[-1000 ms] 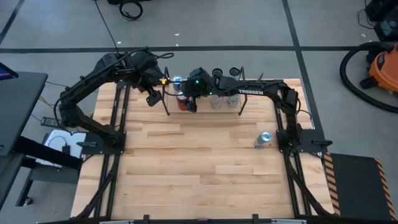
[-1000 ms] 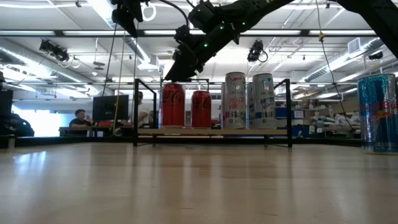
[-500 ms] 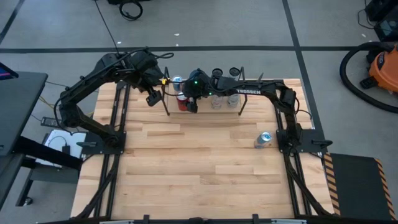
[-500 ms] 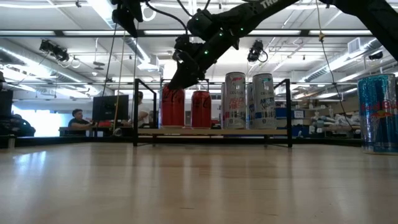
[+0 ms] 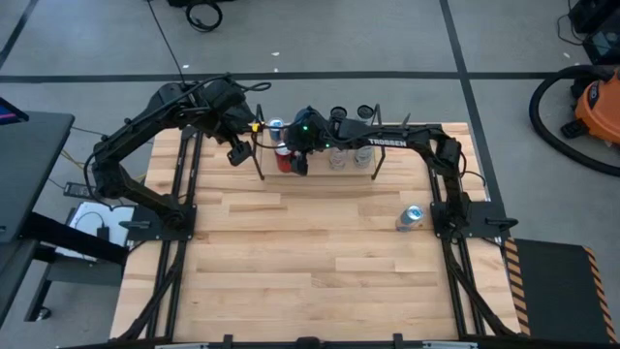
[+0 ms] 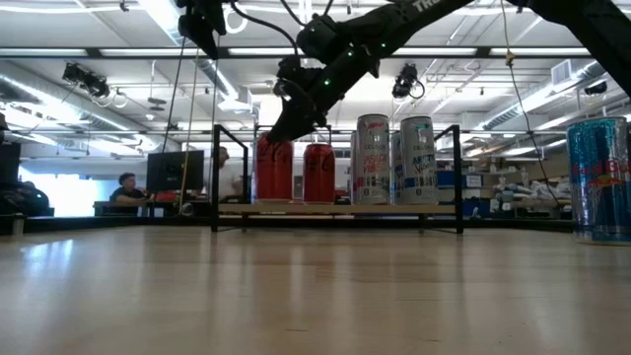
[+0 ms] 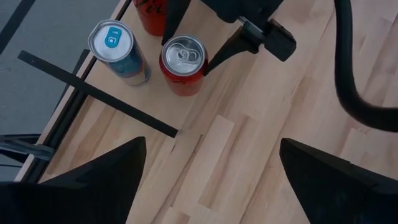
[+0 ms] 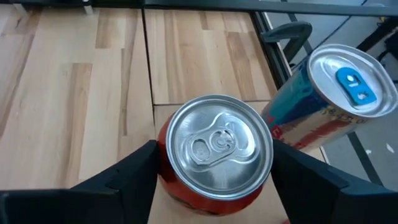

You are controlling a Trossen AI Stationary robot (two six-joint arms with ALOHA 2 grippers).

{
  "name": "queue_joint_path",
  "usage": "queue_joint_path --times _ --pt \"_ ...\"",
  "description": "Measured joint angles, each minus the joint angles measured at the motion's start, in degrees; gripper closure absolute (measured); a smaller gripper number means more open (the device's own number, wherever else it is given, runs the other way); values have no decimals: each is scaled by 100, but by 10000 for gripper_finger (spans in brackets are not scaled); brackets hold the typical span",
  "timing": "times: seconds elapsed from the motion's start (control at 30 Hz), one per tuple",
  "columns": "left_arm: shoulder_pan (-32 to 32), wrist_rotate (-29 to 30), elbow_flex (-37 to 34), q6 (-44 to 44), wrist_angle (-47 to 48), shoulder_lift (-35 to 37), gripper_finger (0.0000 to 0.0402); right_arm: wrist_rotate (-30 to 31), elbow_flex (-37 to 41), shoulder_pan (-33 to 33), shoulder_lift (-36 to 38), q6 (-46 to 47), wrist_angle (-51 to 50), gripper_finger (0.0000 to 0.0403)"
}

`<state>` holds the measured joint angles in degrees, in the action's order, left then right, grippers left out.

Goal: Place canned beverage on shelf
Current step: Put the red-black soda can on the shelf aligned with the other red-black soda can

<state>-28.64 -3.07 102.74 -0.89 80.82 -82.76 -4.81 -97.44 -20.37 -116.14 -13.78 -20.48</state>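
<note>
While we look down: right arm reaches across to the shelf (image 5: 320, 165).
Right gripper (image 8: 214, 171): we see its fingers apart, straddling a red can (image 8: 214, 152) standing on the shelf; contact unclear.
Left gripper (image 7: 211, 168): fingers wide apart, poised above the shelf's end.
Blue can (image 8: 333, 99): beside the red one, partly cut off.
Spare can (image 5: 411, 217): on the tabletop near the right arm's base.

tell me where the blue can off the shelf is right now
In the high view the blue can stands alone on the table's right side, beside the right arm's base, well apart from the shelf at the far edge.
</note>
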Motion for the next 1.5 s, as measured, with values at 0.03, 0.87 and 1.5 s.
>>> queue_joint_path --times 0.03,0.87,1.5 --pt "0 0 0 0 0 0 30 64 -20 -1 1 4 -70 127" --pt "0 0 0 -175 4 0 30 375 -398 -39 474 286 -1988 128" --pt "0 1 2 -173 7 0 30 69 802 -62 2008 428 -922 127"
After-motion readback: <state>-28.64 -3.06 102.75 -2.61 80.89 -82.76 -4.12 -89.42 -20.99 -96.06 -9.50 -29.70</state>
